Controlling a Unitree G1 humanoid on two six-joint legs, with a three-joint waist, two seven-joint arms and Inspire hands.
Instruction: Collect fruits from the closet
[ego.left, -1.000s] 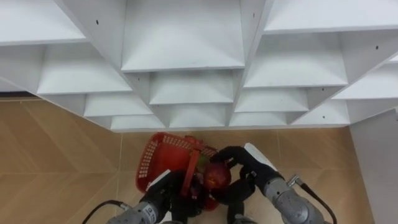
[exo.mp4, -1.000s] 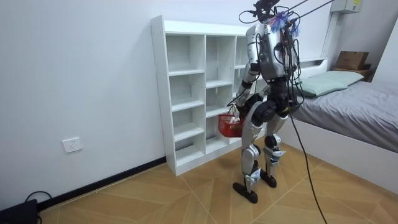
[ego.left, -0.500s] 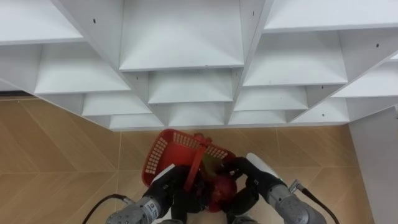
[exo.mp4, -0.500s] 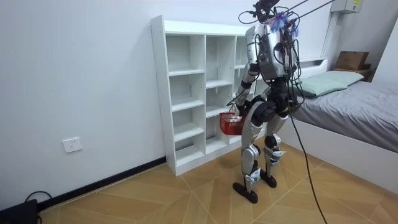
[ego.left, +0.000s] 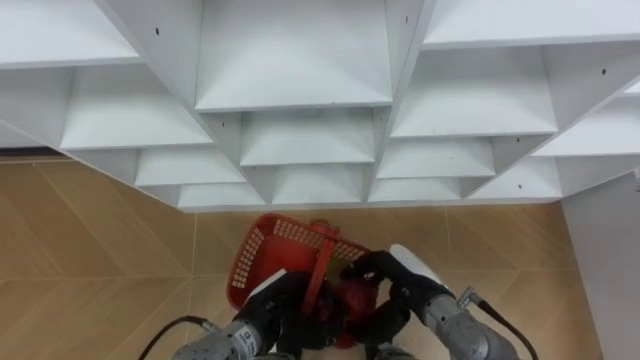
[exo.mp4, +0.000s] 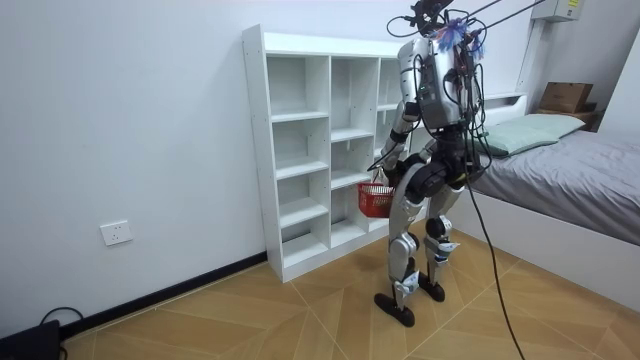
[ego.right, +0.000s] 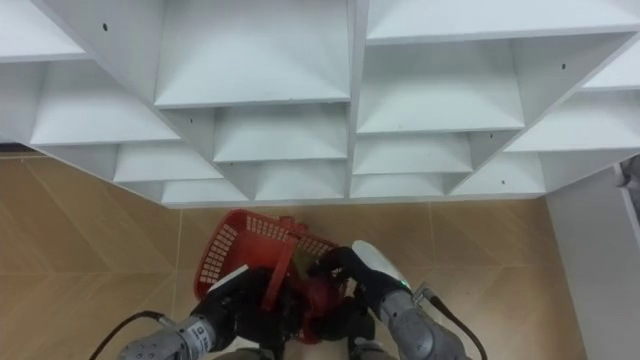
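Note:
A red plastic basket (ego.left: 272, 250) hangs in front of me over the wooden floor, just short of the white shelf unit (ego.left: 300, 150). My left hand (ego.left: 278, 305) is curled round its red handle (ego.left: 322, 265). My right hand (ego.left: 385, 275) reaches into the basket from the right, its dark fingers curled over a red fruit (ego.left: 350, 298) that lies low inside. In the room view I stand upright facing the shelf unit (exo.mp4: 310, 150), with the basket (exo.mp4: 377, 200) at hip height.
The shelf compartments (ego.right: 290, 130) facing me hold nothing. A white panel (ego.left: 605, 260) rises at the right. A bed (exo.mp4: 560, 170) stands behind me, and wooden floor (exo.mp4: 250, 320) lies open on the room view's left.
My right hand kept hold of the red fruit at the basket. The basket swung slightly and the view shifted a little.

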